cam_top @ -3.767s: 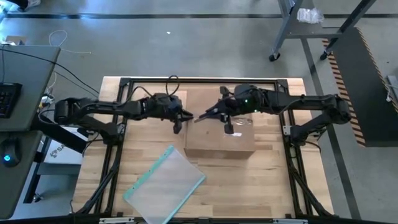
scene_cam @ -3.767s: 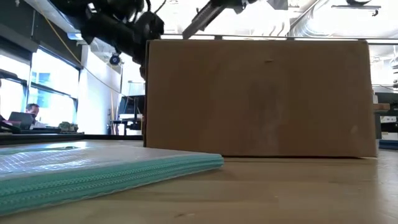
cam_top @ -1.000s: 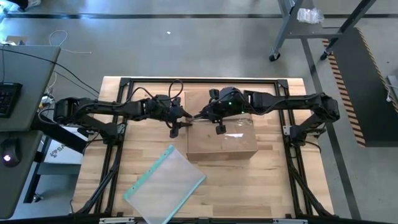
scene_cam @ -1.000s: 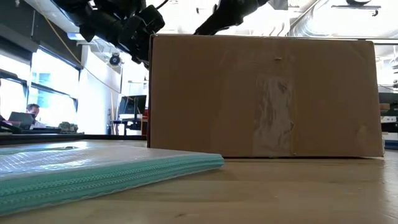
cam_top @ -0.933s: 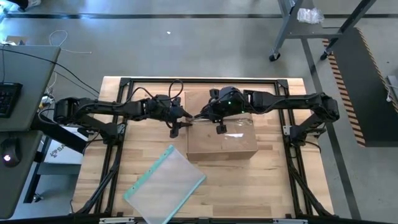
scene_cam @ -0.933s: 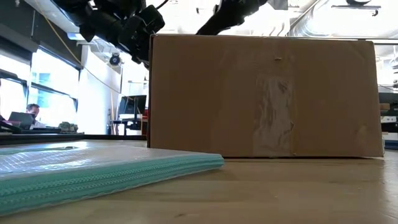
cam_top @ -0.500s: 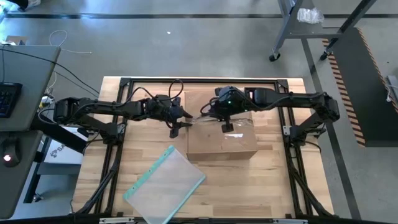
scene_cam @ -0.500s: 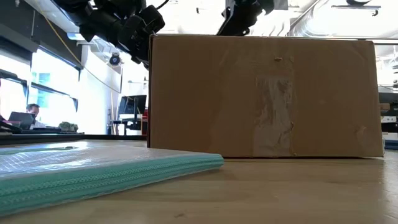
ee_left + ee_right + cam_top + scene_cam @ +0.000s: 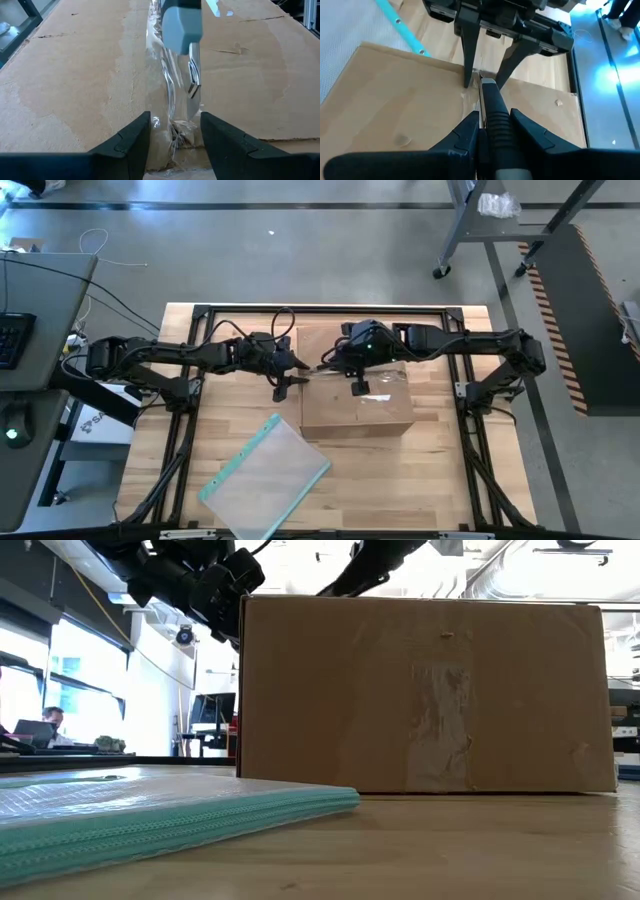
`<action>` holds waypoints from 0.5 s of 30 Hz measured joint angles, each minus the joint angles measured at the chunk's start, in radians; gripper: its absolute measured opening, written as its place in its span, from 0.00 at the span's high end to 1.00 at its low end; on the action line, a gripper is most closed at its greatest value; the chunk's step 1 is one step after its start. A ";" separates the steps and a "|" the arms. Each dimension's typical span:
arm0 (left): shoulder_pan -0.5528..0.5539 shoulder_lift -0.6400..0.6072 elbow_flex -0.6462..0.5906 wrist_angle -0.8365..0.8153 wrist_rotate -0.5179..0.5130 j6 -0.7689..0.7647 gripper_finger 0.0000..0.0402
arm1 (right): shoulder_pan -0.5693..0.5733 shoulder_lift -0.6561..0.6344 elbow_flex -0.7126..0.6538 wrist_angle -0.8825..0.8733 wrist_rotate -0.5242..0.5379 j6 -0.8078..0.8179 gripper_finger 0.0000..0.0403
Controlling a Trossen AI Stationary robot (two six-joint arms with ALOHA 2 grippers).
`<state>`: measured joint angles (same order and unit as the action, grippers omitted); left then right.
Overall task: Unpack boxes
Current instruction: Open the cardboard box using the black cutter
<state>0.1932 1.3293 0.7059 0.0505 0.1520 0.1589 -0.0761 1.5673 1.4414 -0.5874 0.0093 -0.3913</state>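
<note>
Here the step in hand is slitting the clear tape (image 9: 167, 85) along the top seam of the box (image 9: 357, 402), which sits just right of centre on the surface (image 9: 440, 470). The right gripper (image 9: 489, 120) is clenched on a grey-handled cutter (image 9: 183, 27), blade at the seam's 9 o'clock end. The left gripper (image 9: 172, 135) stands released, straddling that edge (apparently bracing). Next, I judge, the cutter must go on toward 9 o'clock, to the left gripper.

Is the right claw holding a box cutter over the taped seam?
Yes: the right claw is shut on a box cutter whose blade meets the clear tape on the cardboard box.
</note>
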 joint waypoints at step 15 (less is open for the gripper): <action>-0.010 0.000 -0.001 0.005 -0.008 0.004 0.61 | 0.006 0.042 0.037 -0.158 0.101 0.040 0.82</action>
<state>0.1829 1.3293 0.7048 0.0552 0.1440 0.1630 -0.0700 1.6088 1.4780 -0.7456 0.1101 -0.3512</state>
